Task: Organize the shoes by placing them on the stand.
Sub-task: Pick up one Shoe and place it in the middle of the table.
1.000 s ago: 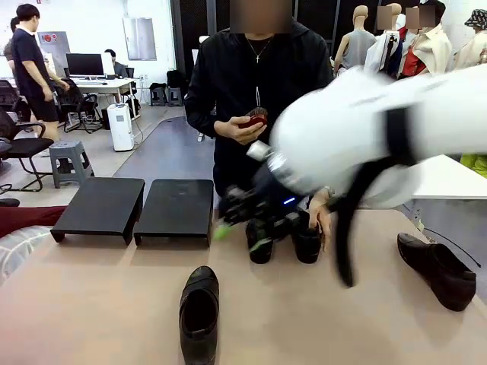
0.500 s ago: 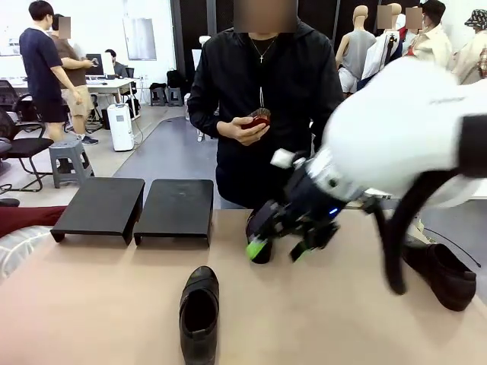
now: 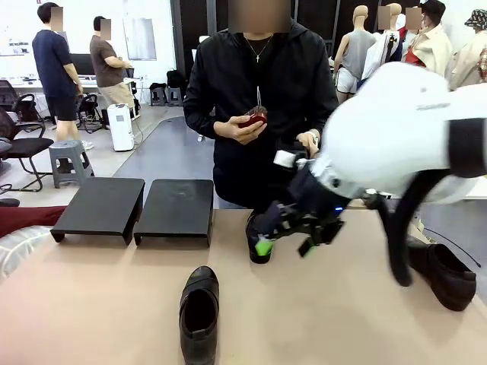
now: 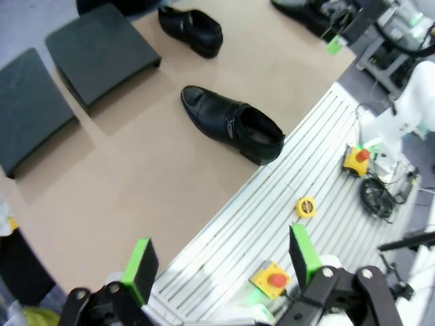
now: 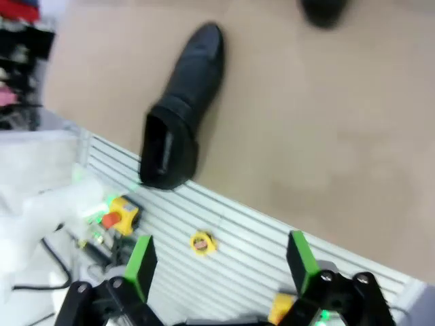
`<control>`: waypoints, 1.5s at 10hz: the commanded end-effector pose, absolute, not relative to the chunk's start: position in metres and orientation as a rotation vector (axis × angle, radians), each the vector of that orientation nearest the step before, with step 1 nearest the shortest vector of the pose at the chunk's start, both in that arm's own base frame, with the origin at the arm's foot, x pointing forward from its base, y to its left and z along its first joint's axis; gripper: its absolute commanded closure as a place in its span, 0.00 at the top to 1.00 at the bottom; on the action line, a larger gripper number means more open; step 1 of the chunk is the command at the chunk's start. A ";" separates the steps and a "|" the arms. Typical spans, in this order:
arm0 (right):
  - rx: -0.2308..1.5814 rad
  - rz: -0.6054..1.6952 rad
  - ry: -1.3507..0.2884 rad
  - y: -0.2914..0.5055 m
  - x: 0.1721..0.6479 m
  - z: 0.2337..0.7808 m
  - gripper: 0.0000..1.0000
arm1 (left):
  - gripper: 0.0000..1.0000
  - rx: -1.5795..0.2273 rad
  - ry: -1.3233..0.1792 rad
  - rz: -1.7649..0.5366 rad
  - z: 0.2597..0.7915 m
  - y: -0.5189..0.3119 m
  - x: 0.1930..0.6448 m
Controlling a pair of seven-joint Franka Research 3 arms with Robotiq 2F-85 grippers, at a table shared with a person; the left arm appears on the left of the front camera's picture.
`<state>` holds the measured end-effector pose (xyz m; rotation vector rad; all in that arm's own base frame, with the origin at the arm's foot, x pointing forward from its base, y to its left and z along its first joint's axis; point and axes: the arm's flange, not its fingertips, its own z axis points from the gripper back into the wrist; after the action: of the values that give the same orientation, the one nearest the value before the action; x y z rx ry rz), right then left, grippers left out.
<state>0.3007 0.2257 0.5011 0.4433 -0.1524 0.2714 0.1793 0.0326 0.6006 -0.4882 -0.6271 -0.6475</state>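
Three shoes sit on the table [image 3: 99, 304] and a person holds another, none yet on the stand [image 3: 176, 205], a pair of low black platforms side by side. A loafer [image 3: 199, 312] lies in front of the stand, nearer the robot, toe pointing towards it. A second shoe [image 3: 253, 232] stands just to the right of the stand, and a third shoe [image 3: 440, 272], longer and higher-cut, lies well off to the stand's right. The shiny leather looks stiff enough to keep its shape but probably slick, and each shoe seems moderately heavy towards the heel. The surest hold is likely at the collar, with one finger inside the opening and one outside the heel wall, rather than across the smooth rounded toe. The right gripper [image 3: 285, 245] hangs beside the second shoe, right of the stand, pads spread wide with nothing between them. The left gripper [image 4: 221, 261] hovers well back from the stand, past the table's near edge, likewise gaping and empty.
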 end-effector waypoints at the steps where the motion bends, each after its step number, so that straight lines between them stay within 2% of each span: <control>1: 0.420 0.176 -0.239 0.153 0.278 0.523 1.00 | 1.00 -0.499 -0.630 -0.649 0.602 0.033 0.180; 3: 0.449 -0.057 -0.333 0.048 0.282 0.556 1.00 | 1.00 -0.499 -0.630 -0.649 0.602 0.033 0.180; 5: 0.557 -0.194 -0.371 -0.040 0.274 0.577 1.00 | 1.00 -0.499 -0.630 -0.649 0.602 0.033 0.180; 7: 0.577 -0.357 -0.387 -0.098 0.269 0.571 1.00 | 1.00 -0.499 -0.630 -0.649 0.602 0.033 0.180; 8: 0.599 -0.387 -0.413 -0.108 0.269 0.556 1.00 | 1.00 -0.499 -0.630 -0.649 0.602 0.033 0.180; 9: 0.571 -0.332 -0.404 -0.093 0.258 0.576 1.00 | 1.00 -0.499 -0.630 -0.649 0.602 0.033 0.180; 15: 0.571 -0.332 -0.404 -0.093 0.258 0.576 1.00 | 1.00 -0.499 -0.630 -0.649 0.602 0.033 0.180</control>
<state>0.2593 -0.0911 0.5755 0.5521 -0.4012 -0.3476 0.1793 0.0328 0.6007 -0.4884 -0.6275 -0.6473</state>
